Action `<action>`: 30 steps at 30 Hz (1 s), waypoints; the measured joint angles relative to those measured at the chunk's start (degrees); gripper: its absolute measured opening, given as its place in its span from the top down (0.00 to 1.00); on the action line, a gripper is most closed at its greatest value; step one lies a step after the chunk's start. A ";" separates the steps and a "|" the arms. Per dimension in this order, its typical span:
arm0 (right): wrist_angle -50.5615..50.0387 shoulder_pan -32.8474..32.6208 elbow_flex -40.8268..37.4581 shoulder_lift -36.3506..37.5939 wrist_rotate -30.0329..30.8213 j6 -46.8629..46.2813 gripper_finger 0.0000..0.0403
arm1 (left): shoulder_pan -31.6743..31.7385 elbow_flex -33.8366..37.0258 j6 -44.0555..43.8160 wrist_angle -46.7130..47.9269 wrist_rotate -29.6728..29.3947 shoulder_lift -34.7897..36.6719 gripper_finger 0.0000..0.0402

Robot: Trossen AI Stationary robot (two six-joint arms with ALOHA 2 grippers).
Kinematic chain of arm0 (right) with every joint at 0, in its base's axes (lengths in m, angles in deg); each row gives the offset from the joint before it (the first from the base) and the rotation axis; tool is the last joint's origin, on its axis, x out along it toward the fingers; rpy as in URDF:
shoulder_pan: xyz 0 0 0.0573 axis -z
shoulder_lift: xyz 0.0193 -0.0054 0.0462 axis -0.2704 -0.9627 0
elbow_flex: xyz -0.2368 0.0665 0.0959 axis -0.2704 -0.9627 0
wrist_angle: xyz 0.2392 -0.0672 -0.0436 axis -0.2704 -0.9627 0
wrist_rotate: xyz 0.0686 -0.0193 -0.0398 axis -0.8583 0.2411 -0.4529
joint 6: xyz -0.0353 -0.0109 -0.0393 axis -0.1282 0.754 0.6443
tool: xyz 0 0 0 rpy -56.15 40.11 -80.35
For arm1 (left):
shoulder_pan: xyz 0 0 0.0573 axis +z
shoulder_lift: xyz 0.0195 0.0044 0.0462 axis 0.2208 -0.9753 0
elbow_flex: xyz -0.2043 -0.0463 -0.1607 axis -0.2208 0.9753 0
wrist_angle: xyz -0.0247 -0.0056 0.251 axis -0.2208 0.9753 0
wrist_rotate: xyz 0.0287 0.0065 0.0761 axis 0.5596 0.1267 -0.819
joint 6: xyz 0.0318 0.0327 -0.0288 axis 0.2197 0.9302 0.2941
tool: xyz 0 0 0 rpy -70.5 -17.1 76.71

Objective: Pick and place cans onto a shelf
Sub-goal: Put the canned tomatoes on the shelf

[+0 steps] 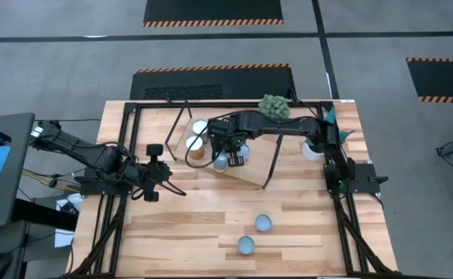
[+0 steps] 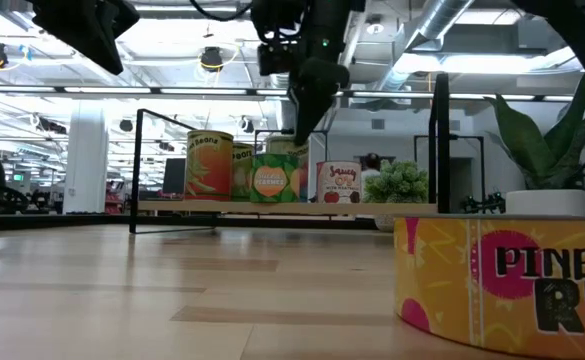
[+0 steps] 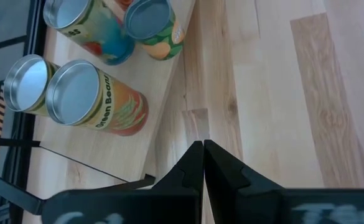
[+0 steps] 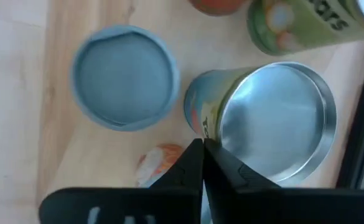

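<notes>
The shelf stands at the table's far middle on thin black legs, and several cans stand on it in a row. Two have whitish tops and two have blue-grey tops. My right gripper is shut and empty just above them, over a silver-topped can and a blue-grey-topped can. Two more blue-grey-topped cans stand on the table near the front. My left gripper is shut and empty at the table's left, its fingers pointing toward the shelf.
A small green plant stands at the far edge behind the shelf and a white pot at the far right. A black frame runs along the table's sides. Open wood lies between the shelf and the two front cans.
</notes>
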State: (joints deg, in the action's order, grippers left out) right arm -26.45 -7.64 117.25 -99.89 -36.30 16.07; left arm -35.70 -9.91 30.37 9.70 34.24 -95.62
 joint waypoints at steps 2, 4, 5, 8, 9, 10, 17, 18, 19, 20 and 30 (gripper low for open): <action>0.02 0.80 0.00 -0.02 -0.03 0.02 0.94 | 0.00 0.00 0.02 -0.03 0.00 -0.01 1.00; 0.25 1.27 0.00 -0.02 -0.03 0.04 0.94 | 0.00 0.00 0.03 -0.08 -0.02 0.00 1.00; 0.45 1.51 0.00 -0.01 -0.03 0.04 0.95 | 0.00 0.00 0.04 -0.08 -0.02 0.01 1.00; 1.01 1.67 0.00 -0.01 -0.03 0.23 0.94 | 0.00 0.00 0.04 -0.08 -0.04 0.00 1.00; 1.36 1.68 0.00 -0.02 -0.02 0.56 0.94 | 0.00 0.00 0.04 -0.08 -0.05 0.01 1.00; 1.72 1.68 0.00 -0.02 -0.02 1.06 0.94 | 0.00 0.00 0.05 -0.08 -0.07 0.00 1.00; 2.66 1.60 0.02 -0.01 -0.05 1.27 0.94 | 0.00 0.00 -0.06 -0.10 -0.24 0.00 1.00; 2.41 1.46 0.02 0.00 -0.03 0.96 0.94 | 0.00 0.00 -0.05 -0.10 -0.24 0.01 1.00; 2.08 1.27 0.02 0.06 -0.03 0.54 0.94 | 0.00 0.00 -0.04 -0.10 -0.24 0.00 1.00; 1.25 1.03 0.02 0.33 -0.01 -0.06 0.94 | 0.00 0.00 -0.04 -0.10 -0.22 0.01 1.00; -13.48 -4.05 0.07 3.93 -0.18 -5.81 0.94 | 0.00 0.00 -0.09 -0.30 -0.20 -0.02 1.00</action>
State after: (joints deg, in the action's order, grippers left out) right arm -39.92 -11.69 117.31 -95.95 -36.48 10.26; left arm -35.70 -9.91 30.28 9.41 34.05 -95.64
